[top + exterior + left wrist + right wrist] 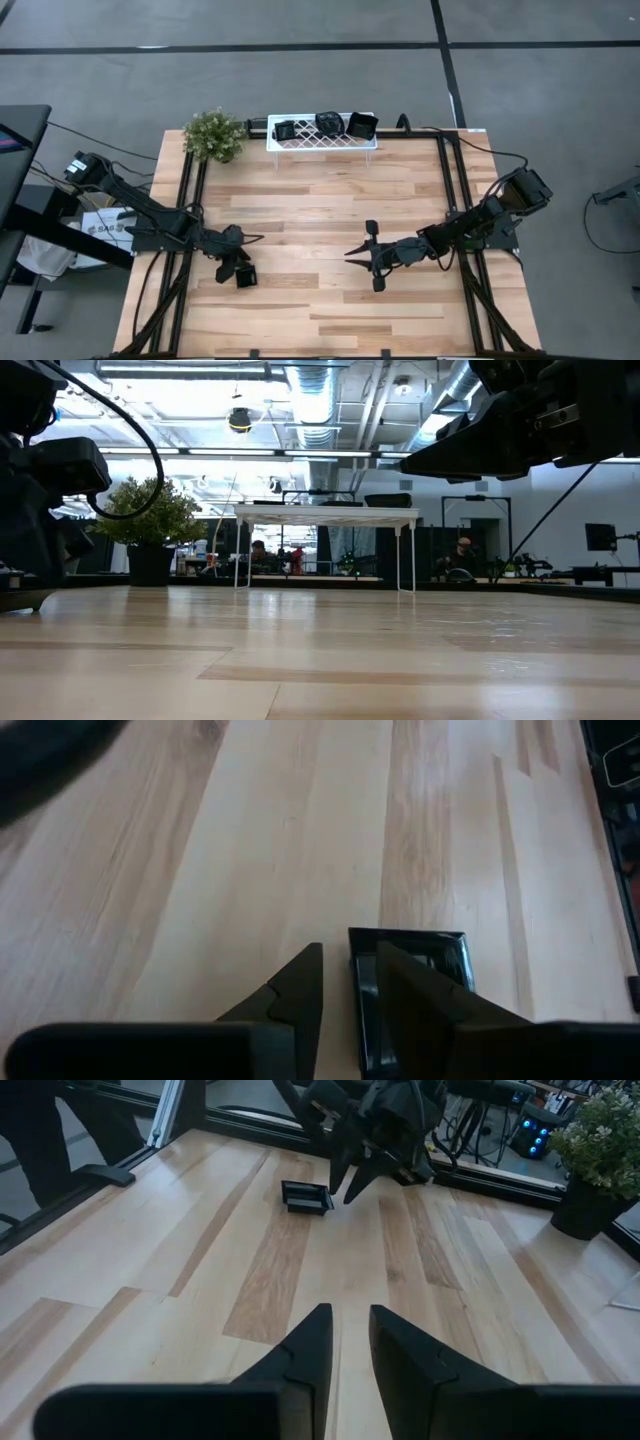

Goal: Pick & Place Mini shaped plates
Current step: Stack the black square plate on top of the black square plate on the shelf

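Observation:
One mini shaped plate [246,277], square and glossy black, lies flat on the table near its left near part; it also shows in the left wrist view [440,955] and the right wrist view [305,1197]. My left gripper [237,266] [350,965] hangs just over it, open by a narrow gap, with the plate's side wall showing in the gap; I see no touch. Three more black plates [328,124] rest on the white lattice rack [322,143] at the far edge. My right gripper [349,251] [350,1325] waits over the table's middle right, narrowly open and holding nothing.
A potted plant [213,134] stands at the far left corner beside the rack, and shows in the low view [150,525]. Black frame rails [190,200] run along both sides of the table. Bare wood [320,200] lies between the grippers and the rack.

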Controlling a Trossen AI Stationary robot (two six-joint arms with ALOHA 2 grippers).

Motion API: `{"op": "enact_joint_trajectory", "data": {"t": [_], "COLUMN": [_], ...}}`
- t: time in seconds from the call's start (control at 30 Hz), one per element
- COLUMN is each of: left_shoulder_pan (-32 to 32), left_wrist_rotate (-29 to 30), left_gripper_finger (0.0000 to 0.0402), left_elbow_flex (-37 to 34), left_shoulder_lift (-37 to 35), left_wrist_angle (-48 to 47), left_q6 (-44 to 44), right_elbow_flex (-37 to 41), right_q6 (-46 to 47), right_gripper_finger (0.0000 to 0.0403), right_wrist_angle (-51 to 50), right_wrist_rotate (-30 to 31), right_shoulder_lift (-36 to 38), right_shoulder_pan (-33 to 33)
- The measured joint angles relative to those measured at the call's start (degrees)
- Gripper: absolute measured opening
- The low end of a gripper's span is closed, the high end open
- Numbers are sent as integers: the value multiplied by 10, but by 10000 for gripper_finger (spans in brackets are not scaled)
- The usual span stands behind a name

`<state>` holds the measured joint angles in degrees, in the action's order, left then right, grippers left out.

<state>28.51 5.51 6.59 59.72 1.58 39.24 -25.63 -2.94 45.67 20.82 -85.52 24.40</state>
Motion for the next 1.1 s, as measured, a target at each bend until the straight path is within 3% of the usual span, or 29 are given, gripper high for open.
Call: {"op": "enact_joint_trajectory", "data": {"t": [0.3,0.53,1.1], "left_shoulder_pan": [0,0,0], "left_wrist_rotate": [0,0,-49], "left_gripper_finger": [97,97,93], "left_elbow_flex": [0,0,0], "left_shoulder_lift": [2,46,68], "left_wrist_angle": [3,18,57], "left_q6": [3,7,5], "right_elbow_flex": [0,0,0], "right_q6": [0,0,0], "right_gripper_finger": [65,65,65], "right_wrist_angle": [0,0,-4], "right_wrist_rotate": [0,0,0], "right_shoulder_lift": [0,0,0], "right_shoulder_pan": [0,0,0]}}
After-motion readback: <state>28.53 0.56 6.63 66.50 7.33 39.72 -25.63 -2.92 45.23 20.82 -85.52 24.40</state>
